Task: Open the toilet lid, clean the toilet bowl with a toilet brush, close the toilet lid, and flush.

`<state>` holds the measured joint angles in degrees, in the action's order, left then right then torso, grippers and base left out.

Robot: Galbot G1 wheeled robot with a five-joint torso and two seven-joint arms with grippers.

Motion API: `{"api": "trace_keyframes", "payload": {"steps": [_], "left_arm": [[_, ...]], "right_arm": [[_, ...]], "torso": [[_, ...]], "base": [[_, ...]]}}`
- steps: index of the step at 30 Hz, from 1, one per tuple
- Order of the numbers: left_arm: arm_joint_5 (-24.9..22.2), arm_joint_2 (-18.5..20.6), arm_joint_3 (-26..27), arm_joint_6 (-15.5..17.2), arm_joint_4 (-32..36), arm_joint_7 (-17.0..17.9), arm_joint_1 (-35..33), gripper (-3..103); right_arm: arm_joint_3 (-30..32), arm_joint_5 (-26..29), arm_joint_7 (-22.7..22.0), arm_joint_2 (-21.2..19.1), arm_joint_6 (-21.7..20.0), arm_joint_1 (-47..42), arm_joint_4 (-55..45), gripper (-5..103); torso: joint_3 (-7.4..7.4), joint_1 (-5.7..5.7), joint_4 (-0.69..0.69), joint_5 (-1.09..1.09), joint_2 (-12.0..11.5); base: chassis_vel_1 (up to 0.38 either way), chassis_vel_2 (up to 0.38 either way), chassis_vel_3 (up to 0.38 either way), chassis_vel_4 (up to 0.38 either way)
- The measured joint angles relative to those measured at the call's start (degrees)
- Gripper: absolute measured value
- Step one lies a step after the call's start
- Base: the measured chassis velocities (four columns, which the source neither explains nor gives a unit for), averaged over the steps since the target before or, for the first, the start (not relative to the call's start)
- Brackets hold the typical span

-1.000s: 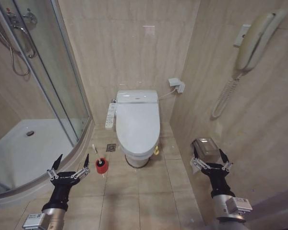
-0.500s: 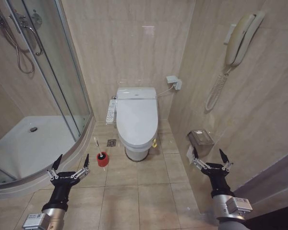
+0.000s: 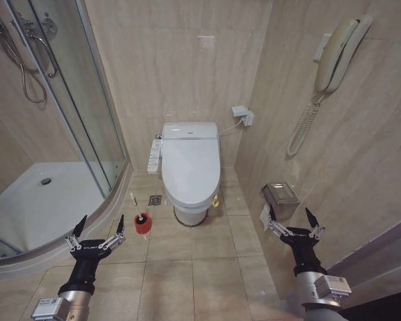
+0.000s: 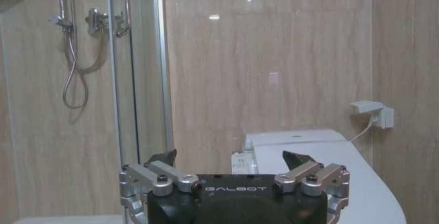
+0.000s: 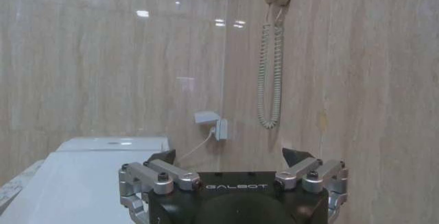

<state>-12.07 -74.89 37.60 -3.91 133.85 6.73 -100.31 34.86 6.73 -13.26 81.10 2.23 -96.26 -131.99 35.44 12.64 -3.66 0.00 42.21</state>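
A beige-tiled bathroom is being viewed, with a glass shower [image 3: 47,134] at the left wall and a wall phone [image 3: 337,53] at the right. The toilet lid [image 3: 190,167] is lying shut against the back wall, and the toilet brush [image 3: 142,222] is being kept in its red cup on the floor just left of the toilet's base. The left gripper [image 3: 97,231] and right gripper [image 3: 292,222] are being held out level in front, fingers spread open and holding nothing.

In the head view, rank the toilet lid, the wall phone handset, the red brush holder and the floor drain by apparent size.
1. Toilet lid, largest.
2. Wall phone handset; it hangs nearer the camera, so its true size is unsure.
3. Red brush holder.
4. Floor drain, smallest.
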Motion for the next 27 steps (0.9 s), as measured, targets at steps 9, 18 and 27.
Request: {"api": "trace_keyframes", "payload": {"steps": [9,18,27], "left_arm": [[0.0,0.0,0.0,0.0,0.0,0.0,0.0,100],[0.0,0.0,0.0,0.0,0.0,0.0,0.0,100],[0.0,0.0,0.0,0.0,0.0,0.0,0.0,100]], "right_arm": [[0.0,0.0,0.0,0.0,0.0,0.0,0.0,100],[0.0,0.0,0.0,0.0,0.0,0.0,0.0,100],[0.0,0.0,0.0,0.0,0.0,0.0,0.0,100]], "torso": [[0.0,0.0,0.0,0.0,0.0],[0.0,0.0,0.0,0.0,0.01],[0.0,0.0,0.0,0.0,0.01]], "base": [[0.0,0.0,0.0,0.0],[0.0,0.0,0.0,0.0],[0.0,0.0,0.0,0.0]]}}
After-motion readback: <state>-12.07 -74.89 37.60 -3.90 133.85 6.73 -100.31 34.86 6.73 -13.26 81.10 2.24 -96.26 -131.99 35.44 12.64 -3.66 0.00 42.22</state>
